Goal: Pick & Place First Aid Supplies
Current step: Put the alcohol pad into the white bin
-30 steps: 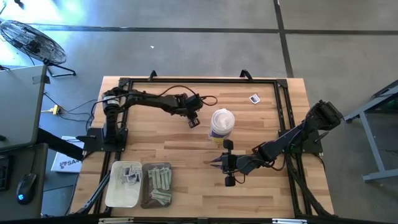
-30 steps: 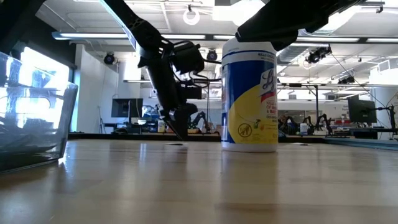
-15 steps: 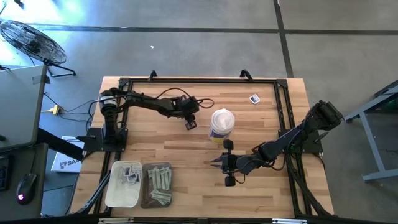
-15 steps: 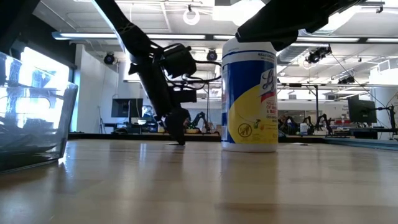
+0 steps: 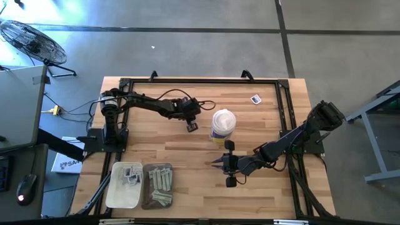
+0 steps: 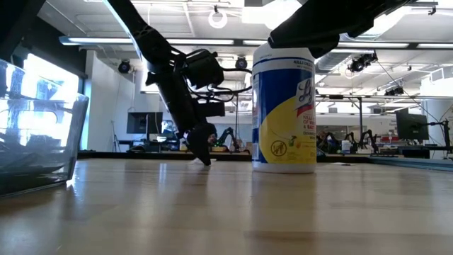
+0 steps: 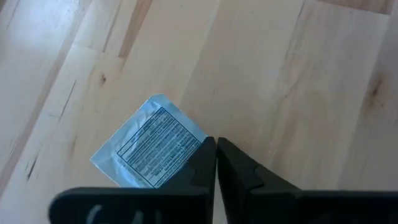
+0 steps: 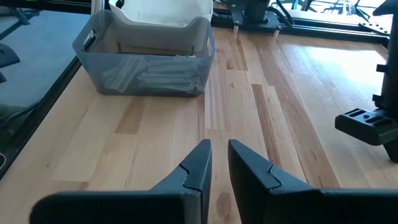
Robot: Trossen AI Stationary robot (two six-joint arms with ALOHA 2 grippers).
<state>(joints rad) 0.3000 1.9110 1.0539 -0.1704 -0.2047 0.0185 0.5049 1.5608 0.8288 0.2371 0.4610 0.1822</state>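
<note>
At the bottom left of the high view, a white bin (image 5: pixel 124 185) of square white packets (image 5: pixel 131 175) and a grey bin (image 5: pixel 157 185) of pale strips (image 5: pixel 161 181) sit side by side. Right of centre, the right gripper (image 5: pixel 212 163) hovers well above bare table (image 5: pixel 187 187), its fingers a narrow gap apart and holding nothing. Farther up, left of the canister (image 5: pixel 222 125), the left gripper (image 7: pixel 216 149) is pressed together at the edge of a square blue-printed packet (image 7: pixel 149 144); one more packet (image 5: pixel 255 99) lies upper right.
</note>
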